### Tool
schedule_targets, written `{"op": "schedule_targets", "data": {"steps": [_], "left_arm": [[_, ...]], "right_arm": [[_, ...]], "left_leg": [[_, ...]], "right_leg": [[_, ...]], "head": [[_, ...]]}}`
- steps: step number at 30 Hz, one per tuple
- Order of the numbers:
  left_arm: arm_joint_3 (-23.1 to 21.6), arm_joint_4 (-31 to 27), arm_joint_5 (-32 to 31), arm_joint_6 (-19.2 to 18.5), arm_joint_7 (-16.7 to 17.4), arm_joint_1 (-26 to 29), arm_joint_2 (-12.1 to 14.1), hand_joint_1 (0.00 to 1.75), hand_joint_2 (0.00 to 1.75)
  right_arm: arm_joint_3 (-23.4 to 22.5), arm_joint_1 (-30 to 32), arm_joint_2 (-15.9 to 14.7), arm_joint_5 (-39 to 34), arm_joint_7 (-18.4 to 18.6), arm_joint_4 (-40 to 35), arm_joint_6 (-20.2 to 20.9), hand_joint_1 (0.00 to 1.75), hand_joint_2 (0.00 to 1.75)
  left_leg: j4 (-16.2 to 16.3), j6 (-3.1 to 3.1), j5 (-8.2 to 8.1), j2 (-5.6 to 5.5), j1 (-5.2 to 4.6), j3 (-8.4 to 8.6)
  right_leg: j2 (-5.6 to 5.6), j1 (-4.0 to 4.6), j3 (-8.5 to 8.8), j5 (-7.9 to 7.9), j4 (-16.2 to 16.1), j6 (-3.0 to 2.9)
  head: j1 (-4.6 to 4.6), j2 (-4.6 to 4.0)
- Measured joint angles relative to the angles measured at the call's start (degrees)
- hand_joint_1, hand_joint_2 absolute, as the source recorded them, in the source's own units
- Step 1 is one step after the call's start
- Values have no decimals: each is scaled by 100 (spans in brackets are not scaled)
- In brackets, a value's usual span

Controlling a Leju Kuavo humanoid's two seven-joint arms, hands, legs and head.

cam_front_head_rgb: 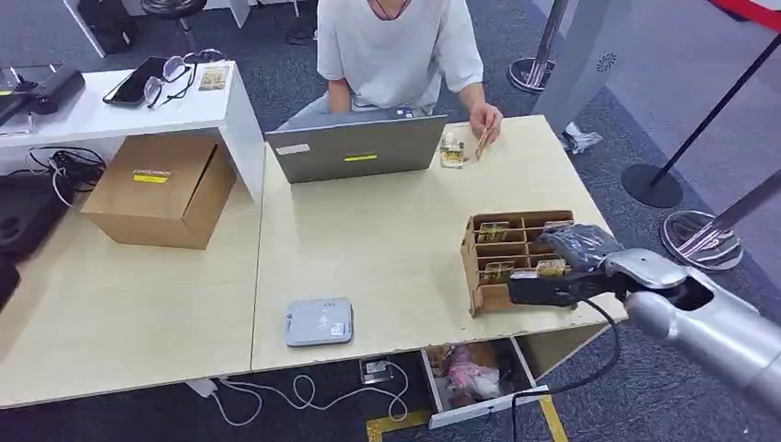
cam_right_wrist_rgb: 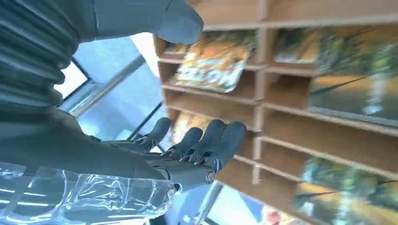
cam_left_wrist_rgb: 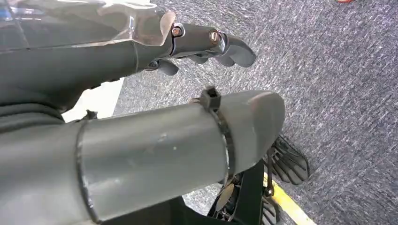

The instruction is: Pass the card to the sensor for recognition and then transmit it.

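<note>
A cardboard rack point(cam_front_head_rgb: 477, 267) with several compartments stands at the table's right front edge, with yellow-green cards point(cam_front_head_rgb: 493, 232) in its slots. My right hand point(cam_front_head_rgb: 557, 274) reaches over the rack's near right side. In the right wrist view its fingers point(cam_right_wrist_rgb: 213, 140) are spread and extended just before the compartments, close to a card point(cam_right_wrist_rgb: 216, 61), and hold nothing. The grey flat sensor point(cam_front_head_rgb: 319, 322) lies near the table's front edge, left of the rack. My left hand point(cam_left_wrist_rgb: 211, 42) hangs over the carpet, fingers loosely extended and empty.
A person point(cam_front_head_rgb: 396, 46) sits behind a grey laptop point(cam_front_head_rgb: 357, 147) and holds a card point(cam_front_head_rgb: 483, 140) beside a small stack point(cam_front_head_rgb: 451, 152). A cardboard box point(cam_front_head_rgb: 161, 189) stands on the left. An open drawer point(cam_front_head_rgb: 474, 378) juts out below the table. Stanchion bases point(cam_front_head_rgb: 652, 184) stand at right.
</note>
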Motion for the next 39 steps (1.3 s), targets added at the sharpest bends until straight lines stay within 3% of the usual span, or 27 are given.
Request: {"op": "schedule_targets", "data": {"steps": [18, 23, 25, 39], "left_arm": [[0, 0, -37, 31, 2, 55, 7, 0, 0], [0, 0, -57, 37, 2, 59, 9, 0, 0], [0, 0, -61, 39, 0, 62, 9, 0, 0], [0, 2, -70, 44, 2, 78, 9, 0, 0]], "right_arm": [[-234, -123, -190, -17, -116, -223, 157, 63, 175], [-234, -100, -245, -87, -92, -243, 153, 79, 175], [-234, -58, -260, -103, -66, -243, 136, 68, 175], [-234, 169, -265, -105, 0, -243, 33, 68, 175]], "left_leg": [[0, 0, 0, 0, 1, 0], [0, 0, 0, 0, 0, 0], [0, 0, 0, 0, 0, 0], [0, 0, 0, 1, 0, 0]], "right_leg": [[-1, 0, 0, 0, 0, 0], [-1, 0, 0, 0, 0, 0], [-1, 0, 0, 0, 0, 0], [-1, 0, 0, 0, 0, 0]], "head": [[0, 0], [0, 0], [0, 0], [0, 0]]}}
